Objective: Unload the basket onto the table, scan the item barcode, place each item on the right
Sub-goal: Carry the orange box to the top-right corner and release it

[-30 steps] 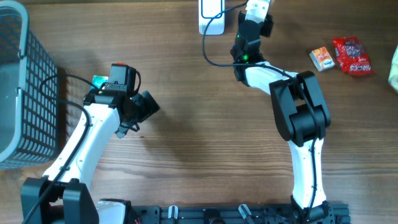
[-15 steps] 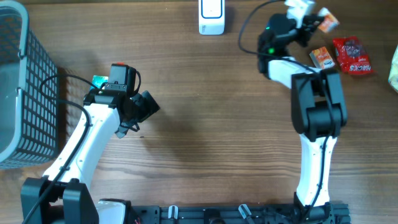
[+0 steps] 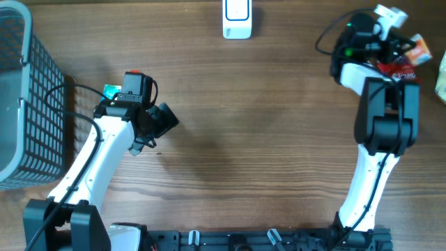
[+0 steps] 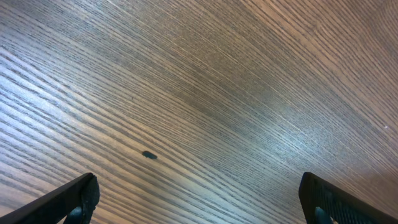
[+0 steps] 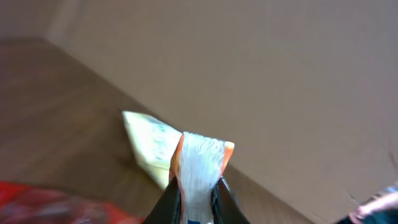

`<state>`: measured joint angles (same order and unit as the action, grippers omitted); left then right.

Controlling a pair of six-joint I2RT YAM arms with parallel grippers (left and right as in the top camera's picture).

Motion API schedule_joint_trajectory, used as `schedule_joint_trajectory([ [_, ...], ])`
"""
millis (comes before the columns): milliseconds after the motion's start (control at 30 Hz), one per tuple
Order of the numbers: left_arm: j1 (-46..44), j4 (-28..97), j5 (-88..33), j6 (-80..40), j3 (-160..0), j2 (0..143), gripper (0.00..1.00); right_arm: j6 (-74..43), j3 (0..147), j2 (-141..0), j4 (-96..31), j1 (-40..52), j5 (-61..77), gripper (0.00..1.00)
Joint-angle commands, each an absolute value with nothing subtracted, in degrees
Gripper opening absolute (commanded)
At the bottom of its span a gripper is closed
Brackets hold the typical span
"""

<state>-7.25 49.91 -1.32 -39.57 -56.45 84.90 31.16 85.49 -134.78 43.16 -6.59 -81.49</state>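
Note:
My right gripper (image 3: 406, 43) is at the table's far right corner, shut on a small orange and white packet (image 3: 419, 47). In the right wrist view that packet (image 5: 200, 158) stands upright, pinched between the two dark fingers (image 5: 169, 198). The white barcode scanner (image 3: 237, 19) stands at the back edge in the middle, well left of the packet. Above bare wood at the left, my left gripper (image 3: 164, 118) is open; the left wrist view shows its fingertips (image 4: 78, 198) wide apart with nothing between them.
A red packet (image 3: 398, 68) lies partly under the right arm, with a pale bag (image 3: 441, 77) at the right edge. A pale yellow packet (image 5: 147, 143) shows behind the held one. A grey mesh basket (image 3: 28, 104) fills the left side, and a green item (image 3: 109, 90) lies by the left arm.
The right arm has swung from the scanner to the far right corner, carrying the orange packet. The left arm has not moved.

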Motion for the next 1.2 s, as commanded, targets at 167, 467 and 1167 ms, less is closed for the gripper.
schedule_joint_trajectory([
  [167, -7.0, 49.6, -0.6, -40.9, -56.1, 84.2, 1.00, 20.0, 85.4, -133.2, 25.6, -12.5, -77.2, 0.18],
  [467, -7.0, 49.1, -0.6, -41.0, -56.1, 84.2, 1.00, 11.5, 85.4, -132.7, 7.5, -13.0, -64.4, 1.00],
  [1167, -7.0, 49.5, -2.3, -41.1, -56.1, 84.2, 1.00, -9.4, 85.5, -92.9, -28.2, -15.3, 0.9, 1.00],
])
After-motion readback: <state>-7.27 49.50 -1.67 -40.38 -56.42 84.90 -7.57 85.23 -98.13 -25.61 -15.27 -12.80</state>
